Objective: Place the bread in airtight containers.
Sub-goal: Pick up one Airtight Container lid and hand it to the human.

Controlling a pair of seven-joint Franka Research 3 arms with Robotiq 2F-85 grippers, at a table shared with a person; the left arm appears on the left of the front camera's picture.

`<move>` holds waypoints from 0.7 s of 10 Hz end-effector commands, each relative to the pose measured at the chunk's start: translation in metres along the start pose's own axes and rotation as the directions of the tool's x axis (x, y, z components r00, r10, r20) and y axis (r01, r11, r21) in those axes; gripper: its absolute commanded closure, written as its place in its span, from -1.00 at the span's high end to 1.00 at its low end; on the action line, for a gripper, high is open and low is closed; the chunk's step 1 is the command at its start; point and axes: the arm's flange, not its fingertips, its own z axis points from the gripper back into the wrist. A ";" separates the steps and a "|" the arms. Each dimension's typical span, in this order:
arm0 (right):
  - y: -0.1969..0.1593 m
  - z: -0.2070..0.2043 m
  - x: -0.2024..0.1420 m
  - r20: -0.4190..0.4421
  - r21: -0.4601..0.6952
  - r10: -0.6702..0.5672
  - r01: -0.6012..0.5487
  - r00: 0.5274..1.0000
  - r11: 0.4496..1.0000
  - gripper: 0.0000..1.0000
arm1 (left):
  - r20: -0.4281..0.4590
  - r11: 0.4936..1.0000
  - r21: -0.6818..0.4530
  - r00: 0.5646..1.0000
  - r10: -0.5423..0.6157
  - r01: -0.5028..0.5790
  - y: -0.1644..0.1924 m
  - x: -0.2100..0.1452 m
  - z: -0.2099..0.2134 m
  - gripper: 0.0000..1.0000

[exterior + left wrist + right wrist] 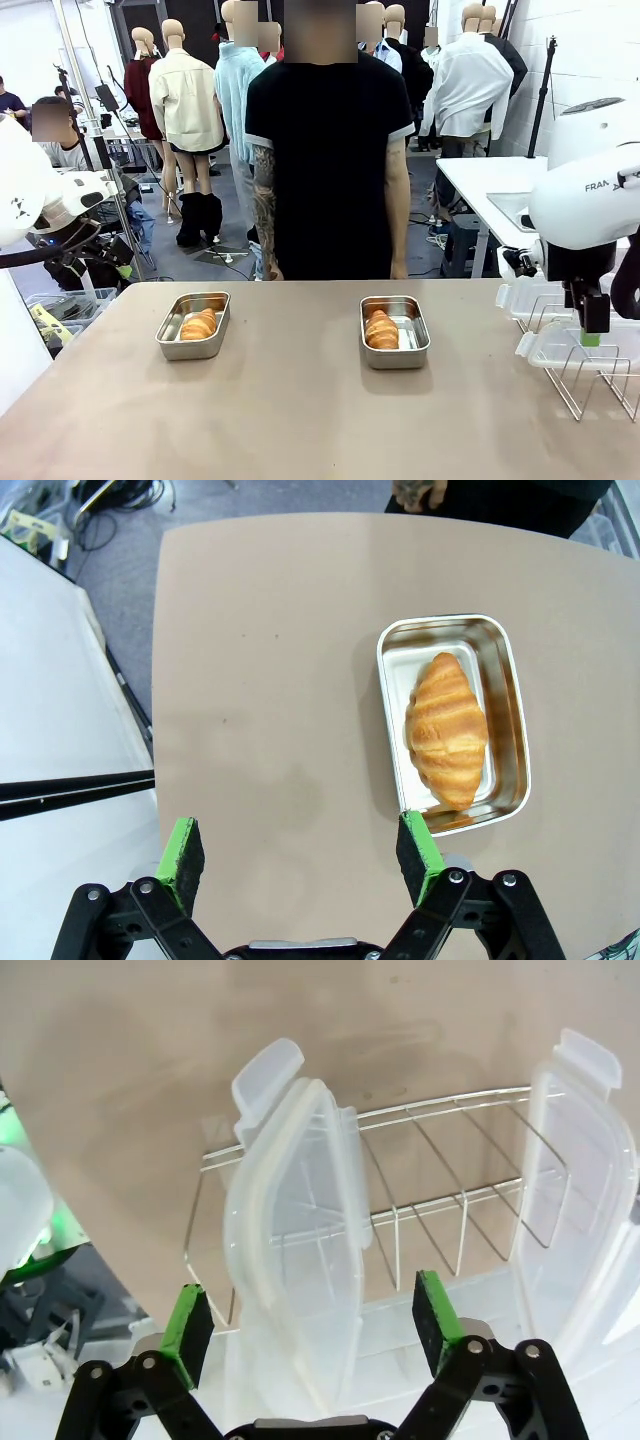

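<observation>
Two rectangular stainless-steel tins with rounded corners stand open-topped and flat, well apart, in the lower middle of the front view. The left tin (178, 308) holds the left croissant (199, 324); the right tin (410, 322) holds the right croissant (381, 329).

Each croissant is golden-brown with a ridged crust and lies flat on the tin floor, along the tin's length. In the left wrist view, one croissant (447, 730) lies centred in its tin (505, 710), right of centre.

Two clear clip-on lids (545, 345) stand on edge in a wire rack (590, 385) at the right edge. In the right wrist view, one lid (300, 1250) stands left of centre and the other lid (580, 1190) at the right.
</observation>
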 end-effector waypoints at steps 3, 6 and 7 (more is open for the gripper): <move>-0.015 -0.010 0.002 -0.031 0.041 -0.031 0.032 0.999 0.999 1.00 | 0.013 1.000 -0.001 1.000 0.018 -0.018 0.001 0.001 -0.001 1.00; -0.015 -0.009 0.000 -0.020 0.040 -0.027 0.028 0.999 0.999 -0.09 | 0.013 1.000 -0.001 1.000 0.018 -0.018 0.001 0.001 -0.001 1.00; -0.015 -0.009 0.000 -0.023 0.040 -0.029 0.030 0.999 0.999 -0.48 | 0.013 1.000 -0.001 1.000 0.018 -0.018 0.001 0.001 -0.001 1.00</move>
